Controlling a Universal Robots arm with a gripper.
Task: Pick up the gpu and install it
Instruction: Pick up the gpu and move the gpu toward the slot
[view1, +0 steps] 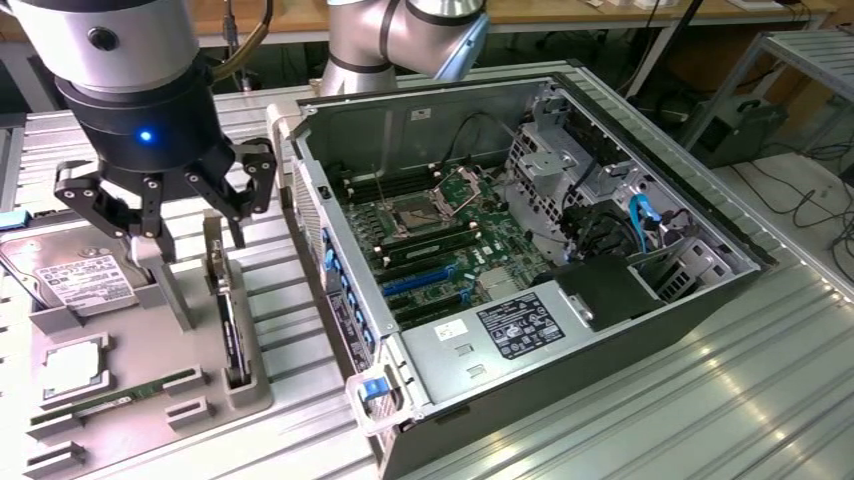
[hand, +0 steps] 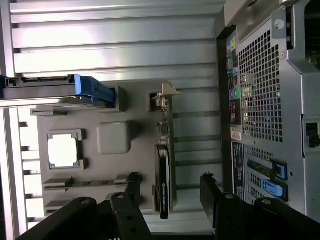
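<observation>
The gpu (view1: 228, 330) is a thin black card standing on edge in a slot of the grey holder tray (view1: 147, 350), with its silvery bracket (view1: 214, 250) at the far end. My gripper (view1: 187, 235) hangs open just above that bracket end, one finger on each side of the card and nothing gripped. In the wrist view the gpu (hand: 163, 182) runs between my two dark fingertips (hand: 132, 186), and my gripper (hand: 170, 189) stands wide around its near end without touching it.
The open computer case (view1: 707, 225) lies at the exterior view's right, with the motherboard's blue slots (view1: 420, 282) exposed. The tray also holds a hard drive (view1: 74, 275), a processor (view1: 74, 365) and a green memory stick (view1: 123, 395). The case's rear panel (hand: 260, 95) sits close beside the tray.
</observation>
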